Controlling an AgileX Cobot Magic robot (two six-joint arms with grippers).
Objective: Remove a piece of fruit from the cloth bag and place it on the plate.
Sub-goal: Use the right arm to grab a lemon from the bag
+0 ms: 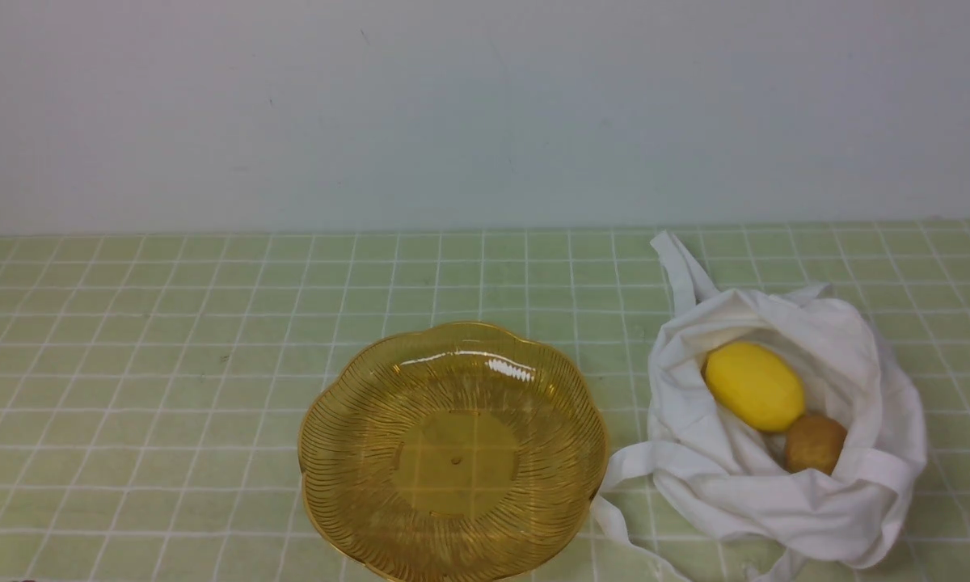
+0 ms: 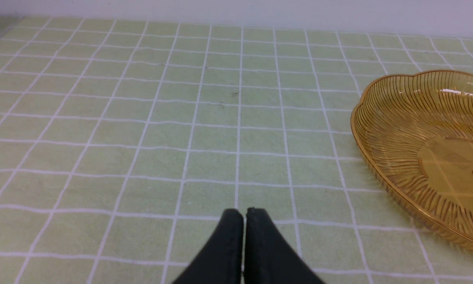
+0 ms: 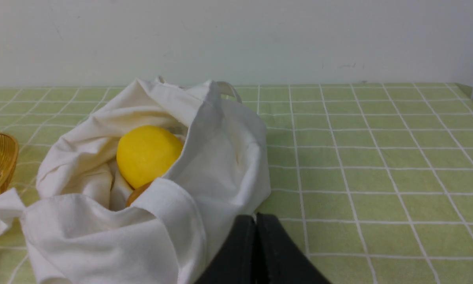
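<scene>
We're looking across a worktop dressed in pale green with a white grid, running back to a plain off-white wall. The wall carries a few faint scuffs, and there are a couple of small dark specks on the green, out ahead of the left arm.

Centre stage sits the plate: amber, see-through, ribbed, with a scalloped rim, and nothing on it. To its right lies the cloth bag, white and slumped open on the worktop. One strap trails back towards the wall, and another strap end lies just beside the plate's rim.

Inside the bag's mouth are two pieces. The yellow fruit, smooth and oval, lies on top. The smaller brown fruit is tucked against it on the near side.

The left hand is over bare worktop to the left of the plate, its dark fingers pressed together and holding nothing. The right hand is at the near edge of the bag, its fingers also pressed together with nothing between them. The yellow fruit is in plain sight just beyond it.
</scene>
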